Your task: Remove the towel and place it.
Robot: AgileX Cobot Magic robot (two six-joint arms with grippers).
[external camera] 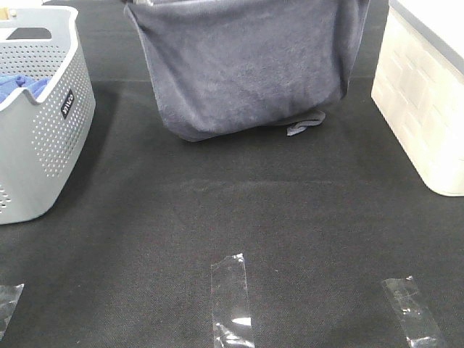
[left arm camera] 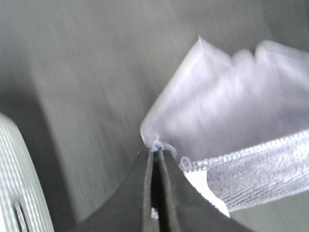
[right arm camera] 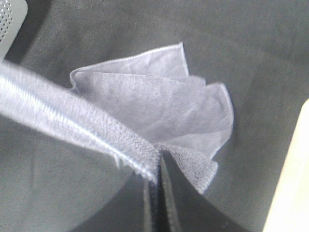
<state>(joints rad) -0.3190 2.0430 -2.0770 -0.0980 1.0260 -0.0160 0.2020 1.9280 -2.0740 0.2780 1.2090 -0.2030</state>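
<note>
**Pinching the towel (external camera: 239,65) at both ends**

The left gripper (left arm camera: 155,149) is pressed shut on one corner of the towel. The right gripper (right arm camera: 159,155) is pinching the hem at the other end. The towel hangs spread out between them over the far side of the dark desk (external camera: 304,217), and its bottom edge reaches down to the desk. A grey basket (external camera: 51,138) with a blue cloth (external camera: 20,87) inside stands to its left. A white box (external camera: 424,109) stands to its right.

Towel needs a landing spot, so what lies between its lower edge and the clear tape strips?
Only bare black mat, as the exterior high view shows: nothing sits between the towel and the tape strips.
</note>
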